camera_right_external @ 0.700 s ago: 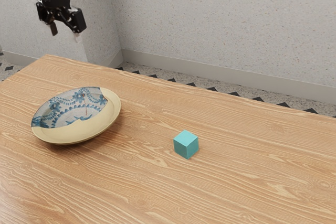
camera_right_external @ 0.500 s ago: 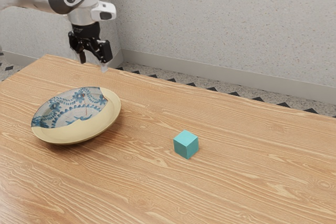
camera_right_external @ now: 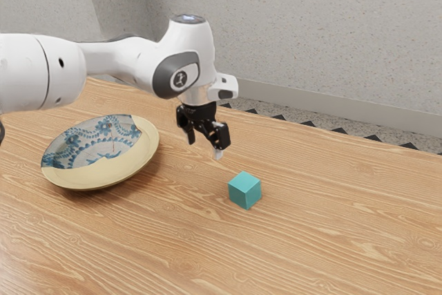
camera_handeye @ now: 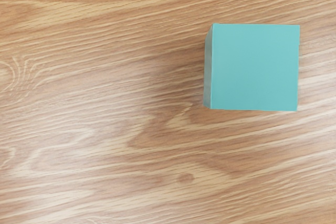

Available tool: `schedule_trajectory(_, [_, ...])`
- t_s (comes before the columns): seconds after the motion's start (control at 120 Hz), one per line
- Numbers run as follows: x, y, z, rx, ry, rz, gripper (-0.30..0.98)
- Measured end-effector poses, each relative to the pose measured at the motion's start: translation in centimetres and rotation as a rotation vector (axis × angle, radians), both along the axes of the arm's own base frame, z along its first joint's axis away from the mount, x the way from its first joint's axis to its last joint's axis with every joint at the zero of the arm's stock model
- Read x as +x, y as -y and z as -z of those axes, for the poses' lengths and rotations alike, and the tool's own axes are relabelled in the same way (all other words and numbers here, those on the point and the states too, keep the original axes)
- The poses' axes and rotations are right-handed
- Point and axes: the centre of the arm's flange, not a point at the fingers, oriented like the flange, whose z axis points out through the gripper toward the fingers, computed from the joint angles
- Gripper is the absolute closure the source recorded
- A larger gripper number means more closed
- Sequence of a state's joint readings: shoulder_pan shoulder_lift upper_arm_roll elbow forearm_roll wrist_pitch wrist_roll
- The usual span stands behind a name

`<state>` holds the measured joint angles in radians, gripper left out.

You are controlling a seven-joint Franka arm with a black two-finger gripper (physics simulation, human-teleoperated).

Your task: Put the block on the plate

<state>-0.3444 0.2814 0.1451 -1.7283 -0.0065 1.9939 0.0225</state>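
Block (camera_right_external: 245,191), a turquoise, perhaps plastic cube, looks light and stiff to me, best pinched across opposite sides; black two-finger gripper (camera_right_external: 205,148) hovers, spread and empty, at its ten o'clock.

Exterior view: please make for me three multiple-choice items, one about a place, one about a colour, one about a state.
1. Where is the block relative to the plate?
A) On it
B) Apart from it, on the table
C) Under it

2. Which colour is the block?
A) Red
B) Black
C) Turquoise

3. How is the claw?
A) Open
B) Shut on the block
C) Shut, empty

1 B: bare wood lies between them.
2 C: its faces are blue-green.
3 A: its fingers stand apart, nothing between.
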Motion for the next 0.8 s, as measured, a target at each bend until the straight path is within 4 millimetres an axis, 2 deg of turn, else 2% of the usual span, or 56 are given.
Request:
schedule_trajectory(0.15, [-0.2,2.6,2.3,-0.014,0.02,-0.019,0.0])
schedule_trajectory(0.383, [0.5,4.5,6.6,-0.019,0.027,-0.044,0.0])
schedule_trajectory(0.658, [2.5,6.7,8.0,-0.046,0.066,-0.05,0.0])
schedule_trajectory(0.8, [3.4,6.5,9.2,-0.056,0.062,-0.056,0.0])
